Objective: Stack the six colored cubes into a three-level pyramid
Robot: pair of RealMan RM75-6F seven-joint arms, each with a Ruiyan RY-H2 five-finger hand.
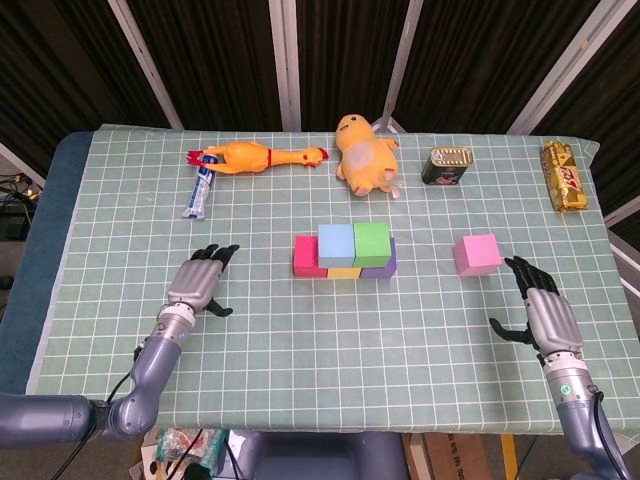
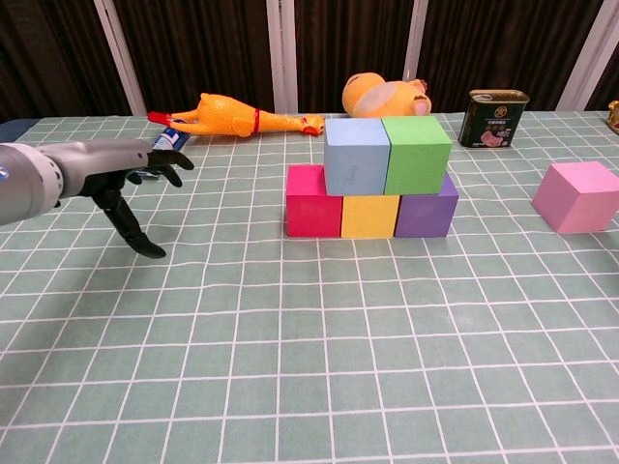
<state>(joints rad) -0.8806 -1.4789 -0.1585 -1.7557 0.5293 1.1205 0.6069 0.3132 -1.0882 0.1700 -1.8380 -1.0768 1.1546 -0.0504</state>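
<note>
Partial pyramid at desk centre: red foam cube (image 1: 306, 256), yellow foam cube (image 2: 369, 216) and purple foam cube (image 2: 427, 212) in the base row, touching; light blue foam cube (image 1: 336, 244) and green foam cube (image 1: 371, 242) rest on top, side by side. Pink foam cube (image 1: 476, 254) sits alone at 3 o'clock of the stack, well apart. Right hand (image 1: 540, 310) lies near it at 5 o'clock, fingers spread, apparently empty. Left hand (image 1: 198, 281) at 9 o'clock of the stack, fingers apart, holding nothing, over the green gridded desk (image 1: 330, 360).
</note>
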